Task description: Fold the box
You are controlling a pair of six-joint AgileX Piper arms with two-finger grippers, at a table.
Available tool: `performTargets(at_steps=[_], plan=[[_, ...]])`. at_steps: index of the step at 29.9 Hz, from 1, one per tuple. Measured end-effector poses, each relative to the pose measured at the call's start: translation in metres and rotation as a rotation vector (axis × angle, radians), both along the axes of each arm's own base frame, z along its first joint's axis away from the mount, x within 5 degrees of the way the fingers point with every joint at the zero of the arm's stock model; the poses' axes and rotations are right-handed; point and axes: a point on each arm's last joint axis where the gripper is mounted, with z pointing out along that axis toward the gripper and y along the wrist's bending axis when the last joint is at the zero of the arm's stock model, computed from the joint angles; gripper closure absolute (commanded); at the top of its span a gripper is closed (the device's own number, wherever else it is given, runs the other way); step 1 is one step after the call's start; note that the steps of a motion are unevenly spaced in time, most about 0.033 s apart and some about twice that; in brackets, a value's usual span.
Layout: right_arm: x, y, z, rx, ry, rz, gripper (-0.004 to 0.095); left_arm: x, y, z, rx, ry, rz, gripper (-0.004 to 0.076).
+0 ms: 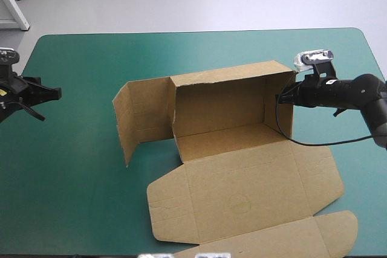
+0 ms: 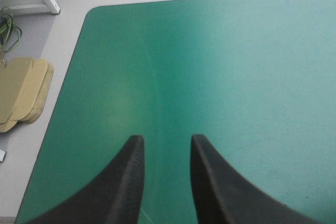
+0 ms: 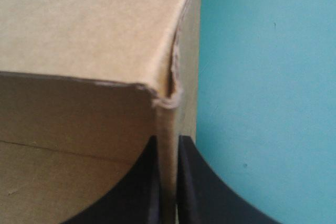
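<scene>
Right hand (image 3: 168,145) pinches a frayed upright wall of the brown box (image 1: 217,104).

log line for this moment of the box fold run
box: back and right walls up, lid flat | right gripper: shut on right wall | left gripper: open, over teal-green cover, apart from box

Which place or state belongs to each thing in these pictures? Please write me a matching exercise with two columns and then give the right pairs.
Column A
1. left gripper
2. right gripper
3. box
4. spare board

Column B
a. some walls raised, one large panel lying flat
b. off the table, beyond the edge of the teal-green cover
c. open, above bare cover
d. shut on a raised wall of the box

Pairs: 1-c, 2-d, 3-a, 4-b
</scene>
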Motion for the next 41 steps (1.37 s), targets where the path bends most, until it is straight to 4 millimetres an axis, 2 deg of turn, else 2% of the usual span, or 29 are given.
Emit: performTargets(at_steps=[3,7,9,11,14,19,24,26,34,37,41], plan=[[0.0,-0.002,0.027,-0.022,0.018,-0.014,0.092,0.003,-0.002,-0.016,-0.005,0.021,-0.003,0.0501],[0.005,-0.006,0.061,-0.063,0.019,-0.043,0.0918,0.005,-0.007,-0.025,-0.001,0.033,-0.024,0.0501],[0.012,-0.008,0.072,-0.078,0.051,-0.043,0.0918,0.006,-0.009,-0.026,0.001,0.033,-0.035,0.0501],[0.021,-0.007,0.075,-0.082,0.116,-0.027,0.091,0.006,-0.011,-0.026,0.001,0.032,-0.043,0.0501],[0.042,-0.006,0.068,-0.093,0.196,-0.023,0.0908,0.006,-0.014,-0.026,0.002,0.031,-0.052,0.0501],[0.076,-0.003,0.044,-0.133,0.267,-0.045,0.0908,0.007,-0.015,-0.026,-0.019,0.027,-0.056,0.0501],[0.1,0.004,0.007,-0.137,0.361,-0.042,0.0908,0.007,-0.017,-0.025,-0.039,0.024,-0.059,0.0501],[0.109,0.007,-0.007,-0.133,0.386,-0.039,0.0908,0.007,-0.017,-0.026,-0.043,0.025,-0.059,0.0501],[0.124,0.021,-0.021,-0.158,0.352,-0.033,0.0892,0.006,-0.018,-0.027,-0.049,0.041,-0.064,0.0501],[0.125,0.023,-0.023,-0.164,0.343,-0.032,0.0777,0.006,-0.018,-0.027,-0.049,0.043,-0.064,0.0501],[0.126,0.025,-0.029,-0.168,0.37,-0.019,0.0461,0.006,-0.018,-0.027,-0.05,0.043,-0.065,0.0501]])
